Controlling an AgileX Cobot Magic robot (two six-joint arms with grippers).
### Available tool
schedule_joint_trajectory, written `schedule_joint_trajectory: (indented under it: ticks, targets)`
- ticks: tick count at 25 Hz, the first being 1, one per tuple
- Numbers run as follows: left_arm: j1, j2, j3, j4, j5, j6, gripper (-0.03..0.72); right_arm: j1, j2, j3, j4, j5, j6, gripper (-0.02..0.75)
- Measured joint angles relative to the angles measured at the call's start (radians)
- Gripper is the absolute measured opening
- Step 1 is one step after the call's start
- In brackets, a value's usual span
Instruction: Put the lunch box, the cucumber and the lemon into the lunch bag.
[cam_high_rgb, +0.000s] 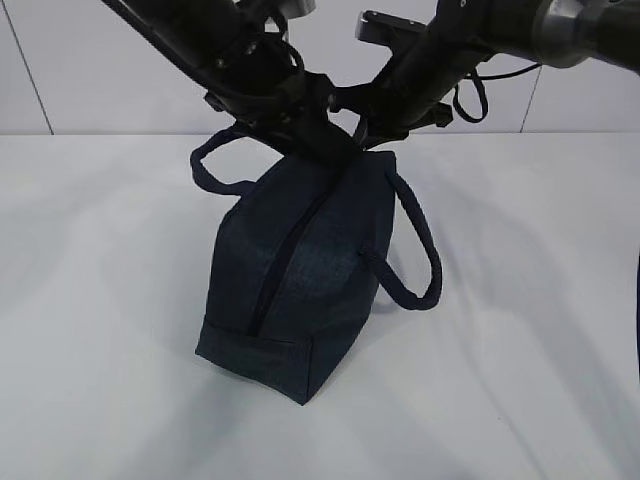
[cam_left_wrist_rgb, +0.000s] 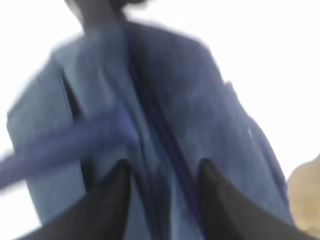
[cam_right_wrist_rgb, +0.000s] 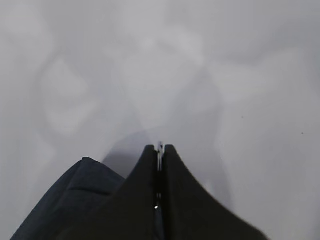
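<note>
Premises present as a laboratory or robot test station, not a home or kitchen. A plain white table runs edge to edge beneath a pale panelled wall with thin vertical seams; no furnishings or household fittings are in view. Two black jointed robot arms with exposed cabling enter from above, and the sole article set out on the surface is a dark navy lunch bag, a bare, staged arrangement typical of a trial bench.
</note>
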Motion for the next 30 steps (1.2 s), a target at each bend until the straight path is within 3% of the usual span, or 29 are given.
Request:
schedule_joint_trajectory:
  ticks: [3,5,9,11,30]
  targets:
    - [0.0,0.021,0.0,-0.034,-0.031,-0.001,0.365,0.0,0.0,0.0,0.0,0.002,0.0,0.018]
    - [0.0,0.041,0.0,-0.04,-0.031,-0.003,0.328,0.0,0.0,0.0,0.0,0.002,0.0,0.017]
    - [0.0,0.045,0.0,-0.04,-0.035,-0.003,0.068,0.0,0.0,0.0,-0.002,0.004,0.0,0.018]
    - [0.0,0.045,0.0,-0.04,-0.035,-0.003,0.007,-0.002,0.0,0.0,-0.002,0.004,0.0,0.018]
    - [0.0,0.035,0.0,-0.03,-0.048,-0.003,-0.008,-0.004,0.05,-0.021,0.015,0.045,-0.021,0.018]
